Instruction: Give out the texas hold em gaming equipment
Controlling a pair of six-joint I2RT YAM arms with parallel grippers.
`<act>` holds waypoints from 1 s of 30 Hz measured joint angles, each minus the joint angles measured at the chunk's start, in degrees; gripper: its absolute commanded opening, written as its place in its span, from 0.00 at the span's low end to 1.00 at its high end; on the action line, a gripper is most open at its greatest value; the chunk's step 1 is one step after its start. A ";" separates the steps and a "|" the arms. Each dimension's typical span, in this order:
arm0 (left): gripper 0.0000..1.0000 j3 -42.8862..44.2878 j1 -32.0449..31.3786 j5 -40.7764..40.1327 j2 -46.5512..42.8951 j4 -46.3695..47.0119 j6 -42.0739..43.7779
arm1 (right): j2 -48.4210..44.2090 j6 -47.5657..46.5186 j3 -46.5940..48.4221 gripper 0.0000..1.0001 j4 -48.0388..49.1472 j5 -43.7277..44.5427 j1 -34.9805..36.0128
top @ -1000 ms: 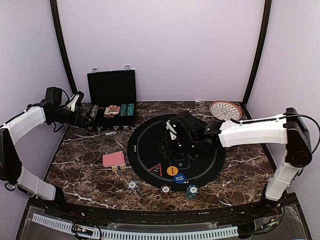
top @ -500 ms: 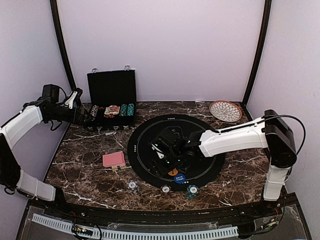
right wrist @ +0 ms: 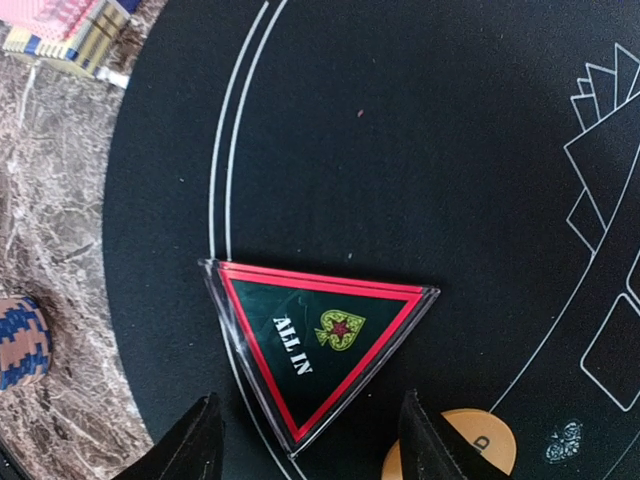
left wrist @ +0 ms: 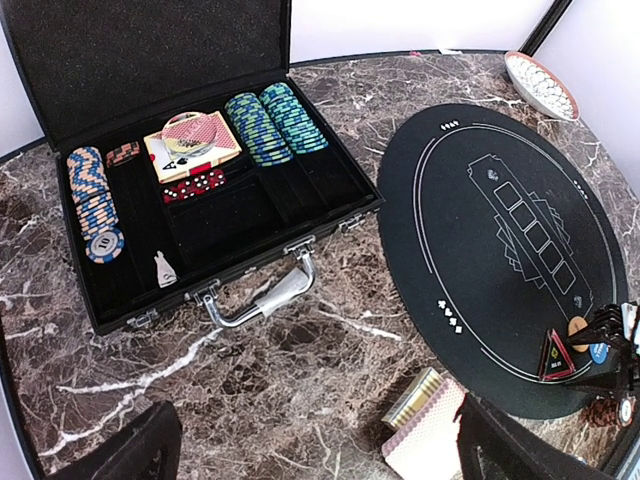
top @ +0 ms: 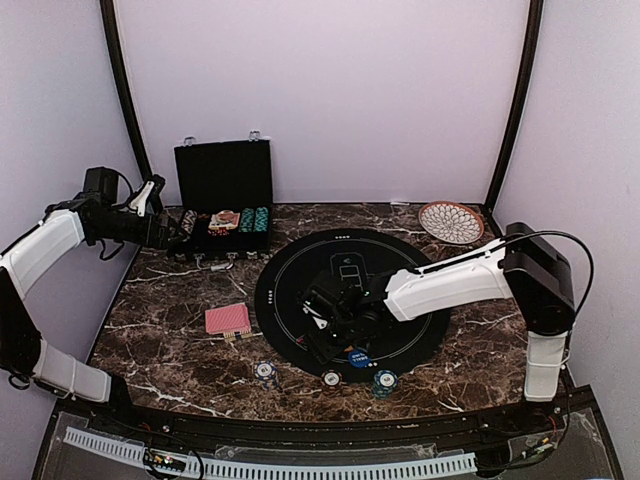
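my right arm [top: 440, 285]: stretched low over mat [right wrist: 400, 150]
right gripper [right wrist: 308, 420]: jaws apart around red triangle [right wrist: 315, 335] corner
cut off: orange disc [right wrist: 455, 450], bottom edge

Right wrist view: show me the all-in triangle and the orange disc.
all-in triangle [right wrist: 322, 336], right wrist view, on its dark centre
orange disc [right wrist: 490, 452], right wrist view, on its visible upper part

Triangle [right wrist: 322, 332] is red-edged black, mat [right wrist: 400, 150] black, cropped disc [right wrist: 495, 450] seemingly orange
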 measured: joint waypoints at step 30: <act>0.99 0.74 0.00 0.76 -0.66 -1.25 -1.05 | 14.86 -2.82 19.45 0.24 1.44 2.71 -3.50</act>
